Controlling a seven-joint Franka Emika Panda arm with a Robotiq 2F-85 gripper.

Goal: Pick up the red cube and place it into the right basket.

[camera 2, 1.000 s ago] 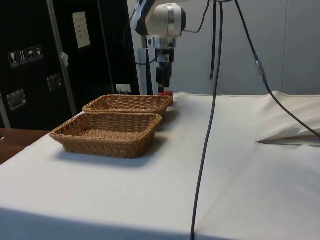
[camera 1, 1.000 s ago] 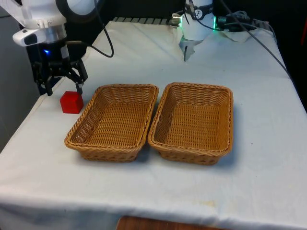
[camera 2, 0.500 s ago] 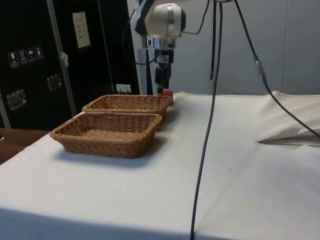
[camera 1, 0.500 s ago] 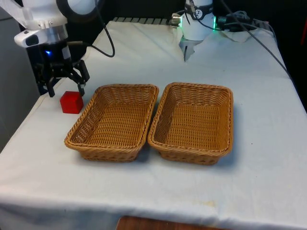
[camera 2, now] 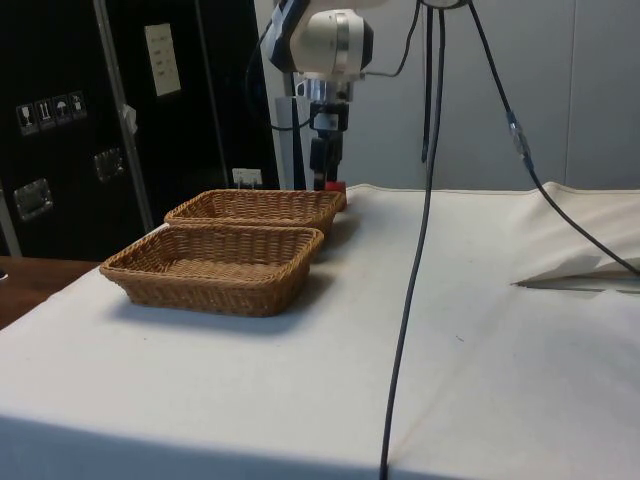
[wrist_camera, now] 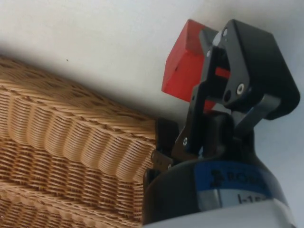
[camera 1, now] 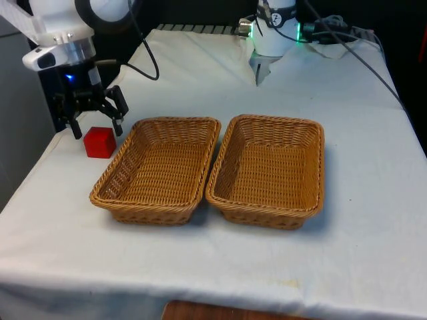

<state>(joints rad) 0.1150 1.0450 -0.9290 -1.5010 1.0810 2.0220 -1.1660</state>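
Count: one red cube (camera 1: 99,142), two wicker baskets, one claw (camera 1: 92,123).

The red cube sits on the white cloth of the desk (camera 1: 373,200), near the desk edge at the front view's left, just beside the outer wall of the left basket (camera 1: 160,169) and apart from it by a thin strip of cloth. In the side view the cube (camera 2: 334,186) shows behind the far basket's rim.

The claw hangs directly above the cube with its two fingers spread apart, one tip to each side of the cube's top; it holds nothing. In the wrist view the cube (wrist_camera: 187,71) lies beyond the fingers (wrist_camera: 247,66) with the basket corner (wrist_camera: 71,152) alongside.

The right basket (camera 1: 270,170) stands beside the left one, long sides nearly touching; both are empty.

Open room: a wide band of bare cloth runs along the near edge of the desk and at the front view's right of the right basket. A black cable (camera 2: 415,250) hangs across the side view.
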